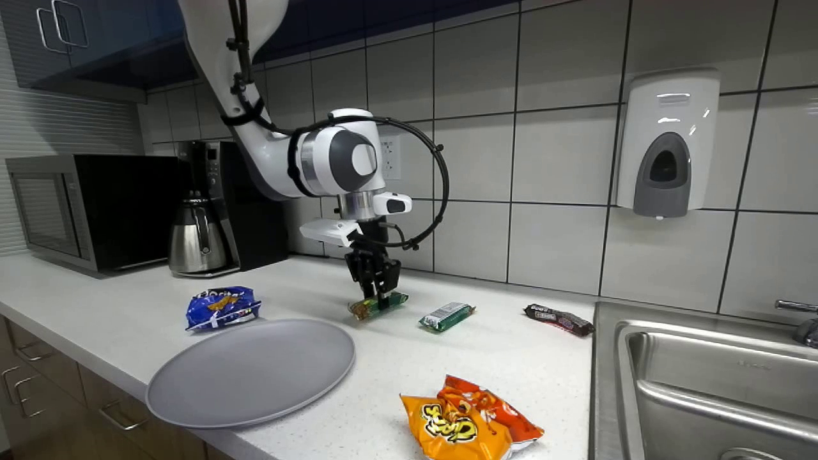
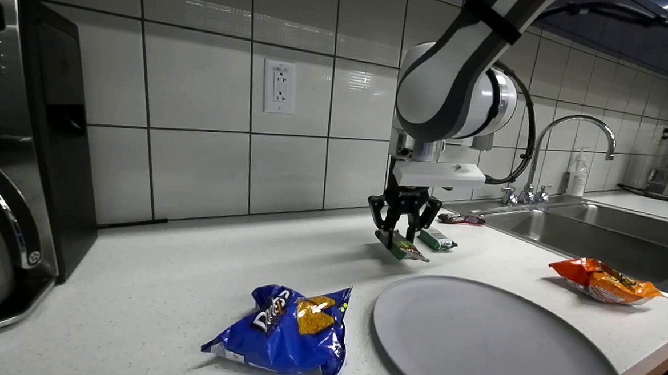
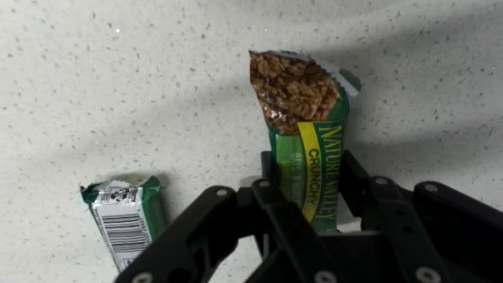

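Observation:
My gripper points down and is shut on a green granola bar, one finger on each long side. The bar is tilted and looks slightly raised off the counter in an exterior view; its rear end is hidden by the gripper in the wrist view. A second green bar lies barcode side up beside it, also in the wrist view. A grey plate lies in front of the gripper. A blue chip bag and an orange snack bag lie at either side of the plate.
A dark wrapped bar lies by the steel sink. A tiled wall stands behind the gripper. A coffee maker and a microwave stand at the counter's far end. A soap dispenser hangs on the wall.

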Controlling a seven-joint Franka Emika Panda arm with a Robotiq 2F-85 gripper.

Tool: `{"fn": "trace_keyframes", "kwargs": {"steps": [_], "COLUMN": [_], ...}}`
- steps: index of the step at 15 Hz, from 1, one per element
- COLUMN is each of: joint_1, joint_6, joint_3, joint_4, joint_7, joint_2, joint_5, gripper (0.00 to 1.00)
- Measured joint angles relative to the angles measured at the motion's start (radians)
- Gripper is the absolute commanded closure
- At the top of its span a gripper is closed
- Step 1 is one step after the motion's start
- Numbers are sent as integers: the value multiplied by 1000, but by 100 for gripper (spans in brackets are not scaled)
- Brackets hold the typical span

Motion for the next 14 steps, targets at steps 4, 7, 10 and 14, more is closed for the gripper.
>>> {"fn": "trace_keyframes", "kwargs": {"steps": [4, 7, 10, 14], "joint_1": [24, 43, 55, 74], "joint_6": [-36, -51, -61, -64], "joint_3": [-9, -17, -18, -16], "joint_4": [-10, -34, -76, -144], "joint_7": [101, 172, 232, 323], "joint_2": [-22, -47, -82, -141], "joint_5": [0, -1, -4, -20], "gripper": [83, 83, 83, 83]}}
